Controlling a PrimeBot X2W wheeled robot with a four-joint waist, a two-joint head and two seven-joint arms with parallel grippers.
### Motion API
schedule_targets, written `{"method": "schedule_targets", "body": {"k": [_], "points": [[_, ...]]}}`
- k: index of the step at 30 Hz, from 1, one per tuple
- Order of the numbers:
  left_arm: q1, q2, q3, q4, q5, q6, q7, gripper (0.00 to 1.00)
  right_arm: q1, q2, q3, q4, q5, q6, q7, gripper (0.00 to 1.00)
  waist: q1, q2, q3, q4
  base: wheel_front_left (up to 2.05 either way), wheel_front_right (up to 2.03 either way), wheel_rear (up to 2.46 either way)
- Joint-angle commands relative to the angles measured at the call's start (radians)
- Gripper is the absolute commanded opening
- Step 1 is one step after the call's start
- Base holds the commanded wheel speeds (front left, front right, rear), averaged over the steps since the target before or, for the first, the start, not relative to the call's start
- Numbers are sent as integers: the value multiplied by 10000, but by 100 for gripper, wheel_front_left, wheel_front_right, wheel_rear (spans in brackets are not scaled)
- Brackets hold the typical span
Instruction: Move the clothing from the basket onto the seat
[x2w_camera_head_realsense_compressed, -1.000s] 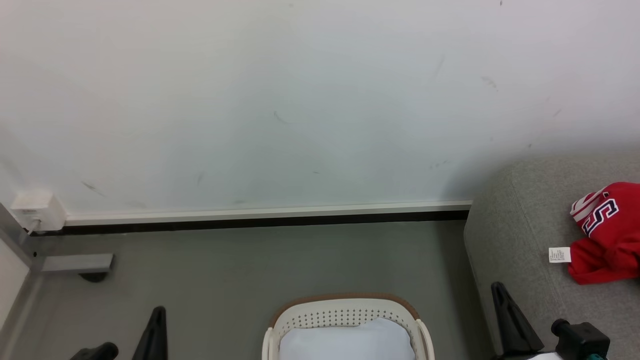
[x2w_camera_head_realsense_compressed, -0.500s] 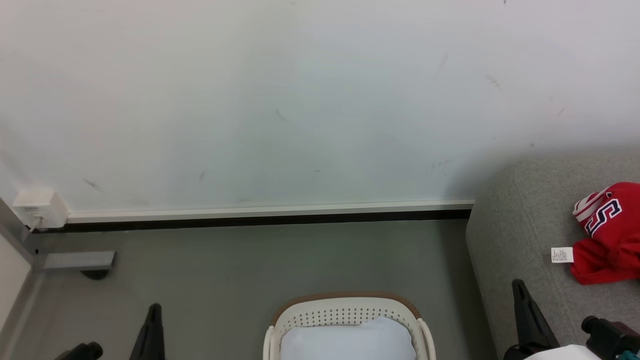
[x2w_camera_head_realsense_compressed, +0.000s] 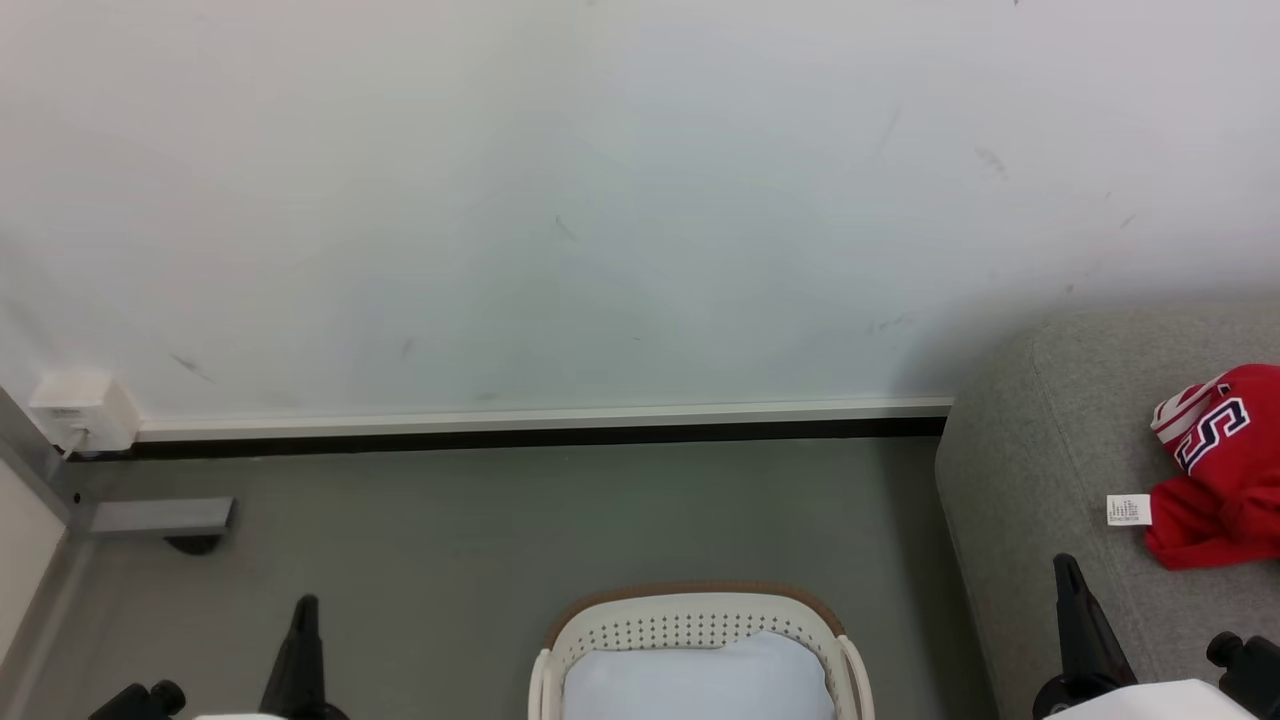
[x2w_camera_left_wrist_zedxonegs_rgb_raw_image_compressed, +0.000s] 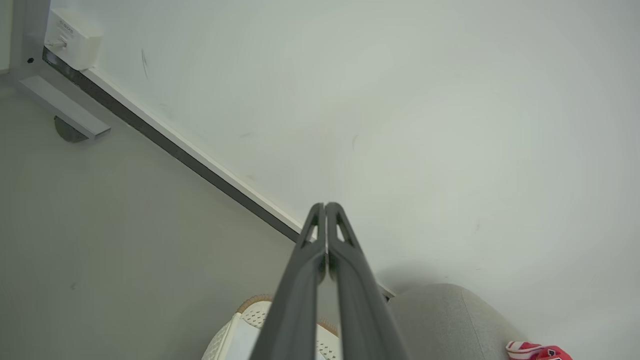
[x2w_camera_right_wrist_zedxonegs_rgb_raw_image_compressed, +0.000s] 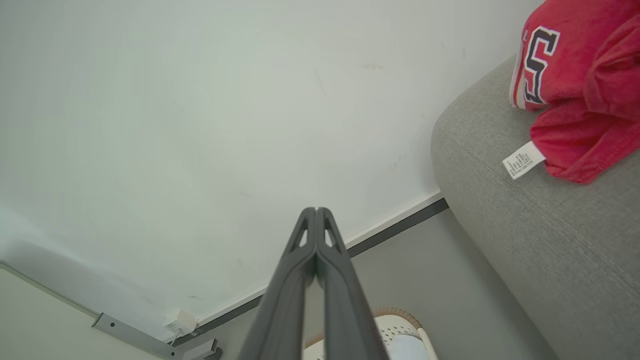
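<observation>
The red and white clothing (x2w_camera_head_realsense_compressed: 1225, 465) with a navy-outlined "S" and a white label lies on the grey seat (x2w_camera_head_realsense_compressed: 1040, 480) at the right; the right wrist view has the clothing (x2w_camera_right_wrist_zedxonegs_rgb_raw_image_compressed: 575, 80) on the seat (x2w_camera_right_wrist_zedxonegs_rgb_raw_image_compressed: 525, 240) too. The white basket (x2w_camera_head_realsense_compressed: 700, 620) with a brown rim stands on the floor at bottom centre, a pale soft thing lying inside. My left gripper (x2w_camera_head_realsense_compressed: 305, 605) is shut at the lower left, left of the basket, fingers pressed together (x2w_camera_left_wrist_zedxonegs_rgb_raw_image_compressed: 325, 206). My right gripper (x2w_camera_head_realsense_compressed: 1068, 565) is shut at the lower right, beside the seat's front corner, holding nothing (x2w_camera_right_wrist_zedxonegs_rgb_raw_image_compressed: 316, 210).
A pale wall with a white and black skirting (x2w_camera_head_realsense_compressed: 540, 425) runs behind the grey floor (x2w_camera_head_realsense_compressed: 500, 530). A white box (x2w_camera_head_realsense_compressed: 80, 410) sits on the wall at far left above a grey metal foot (x2w_camera_head_realsense_compressed: 160, 515).
Both grippers have moved outward, the right one to the right, the left one slightly left. Clothing and basket lie as before.
</observation>
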Motion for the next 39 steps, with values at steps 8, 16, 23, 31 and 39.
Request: {"method": "schedule_targets", "body": {"k": [8,16,23,31,39], "points": [[-322,63,72,-180,-1269,4,327,0,-246,-98,-252,-199,1212,-7,293,0,0,0,25,30,0,0,0],[-387,59,97,-224,-2218,5,587,0,-269,-115,-427,-249,2147,-8,535,0,0,0,50,58,0,0,0],[-443,55,117,-255,-3030,6,792,0,-288,-126,-567,-285,2888,-9,744,0,0,0,71,83,0,0,0],[-508,52,132,-285,-3859,7,1027,0,-311,-133,-730,-322,3673,-11,967,0,0,0,96,111,0,0,0],[-547,48,146,-311,-4625,7,1234,0,-325,-136,-875,-355,4412,-12,1171,0,0,0,120,140,0,0,0]]}}
